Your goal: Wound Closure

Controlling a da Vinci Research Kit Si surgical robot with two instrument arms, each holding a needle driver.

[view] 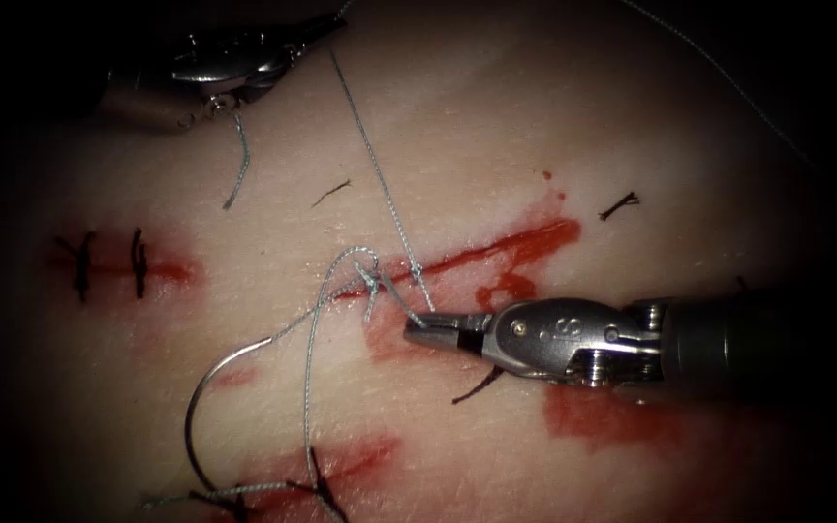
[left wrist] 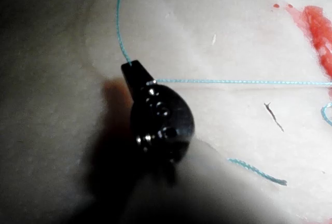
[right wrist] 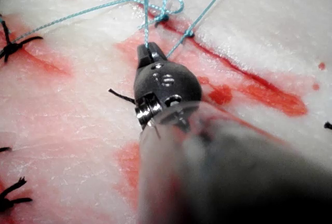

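The cut point(view: 496, 250) runs slanting across the tissue point(view: 496, 126), wet with red fluid. My right tool point(view: 421, 332) lies just right of a knot with a loop point(view: 368, 273) on the cut, its jaws shut on the thread point(right wrist: 146, 24). A long strand of thread point(view: 380, 184) rises from the cut to my left tool point(view: 320, 29) at the far left, shut on it point(left wrist: 130, 67). The curved needle point(view: 190, 426) lies free on the tissue left of the cut, with no tool holding it. Its thread leads up to the knot.
Dark finished stitches sit at the far left point(view: 108, 263) and along the near edge point(view: 317, 484). Short cut thread ends point(view: 620, 204) lie scattered on the tissue, and a loose grey thread piece point(view: 240, 167) hangs below the left tool. Red fluid point(view: 612, 416) pools under the right tool.
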